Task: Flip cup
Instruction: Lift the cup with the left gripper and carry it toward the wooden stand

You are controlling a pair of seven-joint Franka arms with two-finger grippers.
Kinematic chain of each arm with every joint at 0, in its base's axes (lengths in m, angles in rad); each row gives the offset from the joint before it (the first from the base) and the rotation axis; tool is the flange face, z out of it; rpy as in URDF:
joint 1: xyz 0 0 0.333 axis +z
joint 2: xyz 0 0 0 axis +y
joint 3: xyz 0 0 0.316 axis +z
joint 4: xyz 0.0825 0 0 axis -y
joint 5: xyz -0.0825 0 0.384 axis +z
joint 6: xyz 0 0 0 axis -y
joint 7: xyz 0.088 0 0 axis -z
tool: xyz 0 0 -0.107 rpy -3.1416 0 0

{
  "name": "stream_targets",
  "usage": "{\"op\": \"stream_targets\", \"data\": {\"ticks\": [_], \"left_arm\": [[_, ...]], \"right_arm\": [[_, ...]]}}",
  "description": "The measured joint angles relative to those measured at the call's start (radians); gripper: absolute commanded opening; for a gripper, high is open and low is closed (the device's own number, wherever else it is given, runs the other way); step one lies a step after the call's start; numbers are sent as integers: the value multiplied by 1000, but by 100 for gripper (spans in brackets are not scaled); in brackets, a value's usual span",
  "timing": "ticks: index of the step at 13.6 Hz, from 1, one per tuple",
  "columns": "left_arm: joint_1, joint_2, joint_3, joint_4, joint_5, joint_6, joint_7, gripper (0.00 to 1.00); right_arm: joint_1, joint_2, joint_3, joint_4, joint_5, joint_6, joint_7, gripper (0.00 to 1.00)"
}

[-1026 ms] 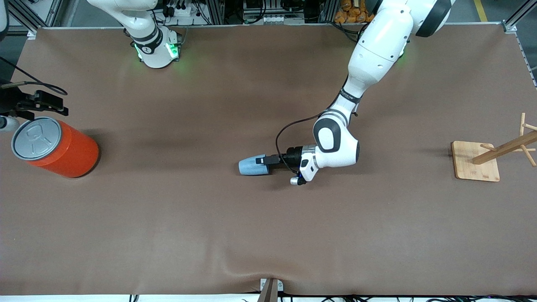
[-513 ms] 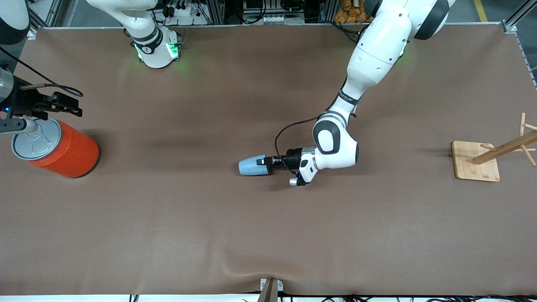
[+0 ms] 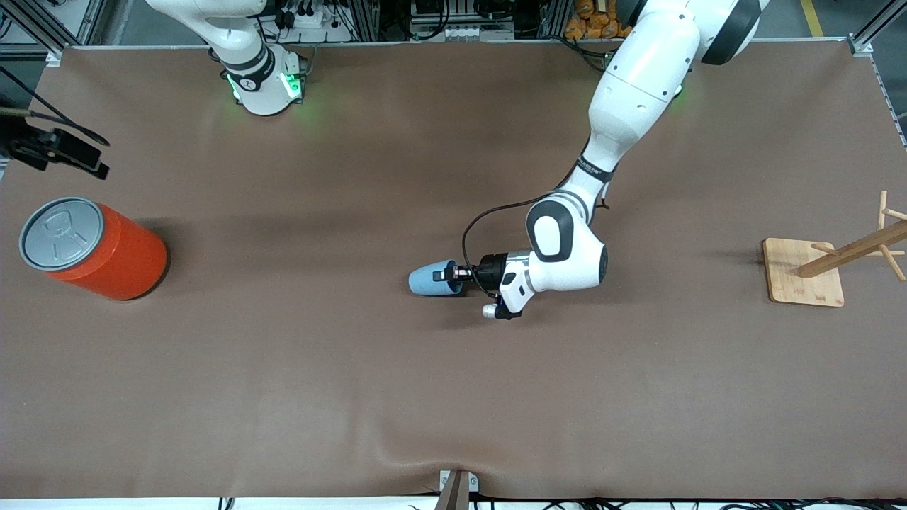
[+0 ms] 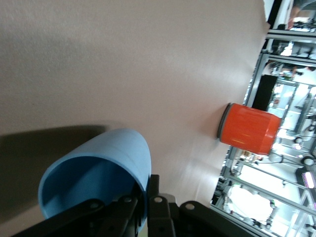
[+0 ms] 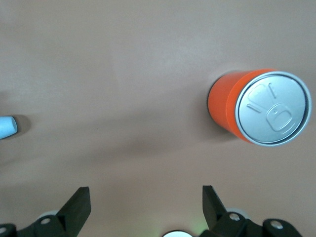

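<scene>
The light-blue cup (image 3: pixel 429 279) lies on its side near the middle of the brown table, its darker blue mouth (image 4: pixel 94 185) turned toward the left arm's wrist. My left gripper (image 3: pixel 454 273) is shut on the cup's rim, with one finger (image 4: pixel 157 210) outside the wall and the other inside. In the left wrist view the left gripper (image 4: pixel 147 200) pinches that wall. My right gripper (image 3: pixel 71 152) hangs open over the table edge at the right arm's end, holding nothing. The right wrist view shows its fingers (image 5: pixel 78 205) spread wide over bare table, and the cup (image 5: pixel 7 127) small at the frame's edge.
A large orange can (image 3: pixel 96 249) with a grey pull-tab lid stands upright at the right arm's end, also visible as the can (image 5: pixel 259 106) and the can (image 4: pixel 247 129). A wooden rack on a square base (image 3: pixel 801 280) stands at the left arm's end.
The left gripper has shut on the cup's rim, and the cup has shifted slightly toward the left arm's end. The right gripper has drawn away from over the can's lid.
</scene>
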Motion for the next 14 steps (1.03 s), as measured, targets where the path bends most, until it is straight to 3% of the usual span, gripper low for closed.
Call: {"op": "stream_targets", "data": {"ticks": [4,7,9,14], "left_arm": [[8,-62,2,37,236,-3,-206,0],[20,-129,9,24,319,-55,-278,0],[59,-172,12,-20,418,-87,-287,0],[121,-335,15,-204,653,-103,-292,0]], "right_arm": [[-14,-2,-12,5,0,-26,-172,100],[-14,-1,-8,25,0,-58,-177,100],[-14,-2,-7,41,0,-97,-177,100],[-14,-1,-5,47,3,-41,-178,100]]}}
